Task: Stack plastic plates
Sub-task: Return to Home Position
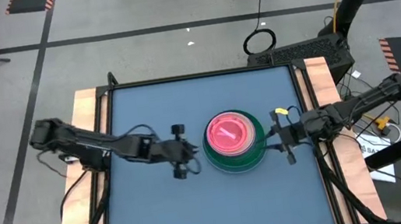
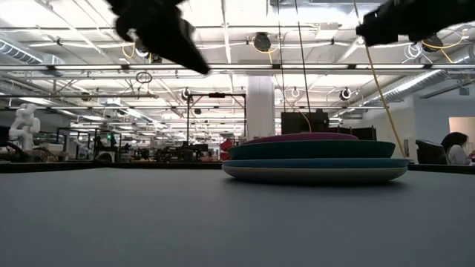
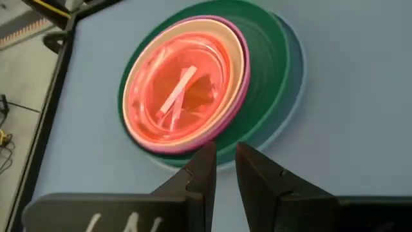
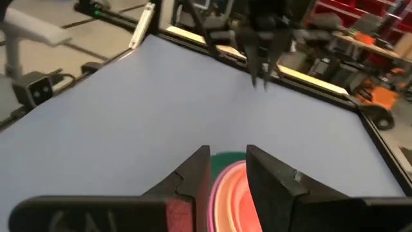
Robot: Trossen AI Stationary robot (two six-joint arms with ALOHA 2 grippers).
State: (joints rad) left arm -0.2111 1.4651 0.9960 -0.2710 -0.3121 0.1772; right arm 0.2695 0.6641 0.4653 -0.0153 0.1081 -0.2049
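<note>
The blue-grey tabletop (image 1: 159,212) with wooden side rails carries one thing only: a stack of round, shallow plastic plates (image 1: 232,140), standing a little right of the middle and about midway between the near and far edges. The two dark arms reach in from either side, so the stack sits between them. It is built widest at the bottom, which is likely why it sits level and steady. A grey-white plate (image 2: 312,175) is lowest, then a blue one (image 3: 297,61) and a dark green one (image 3: 273,51). Purple (image 3: 243,71) and beige rims follow, and small translucent pink plates (image 3: 177,90) nest on top. Every plate lies flat with its hollow side up. Being round, they have no long axis across the tabletop, and the stack's own axis runs straight up. The left gripper (image 1: 191,154) hangs just left of the stack, raised clear of the surface, its fingers (image 3: 203,171) drawn nearly together and holding nothing. The right gripper (image 1: 276,134) hangs just beside the stack's right rim, its fingers (image 4: 196,171) likewise close and empty. The stacking looks finished, with both arms clear of the plates.
</note>
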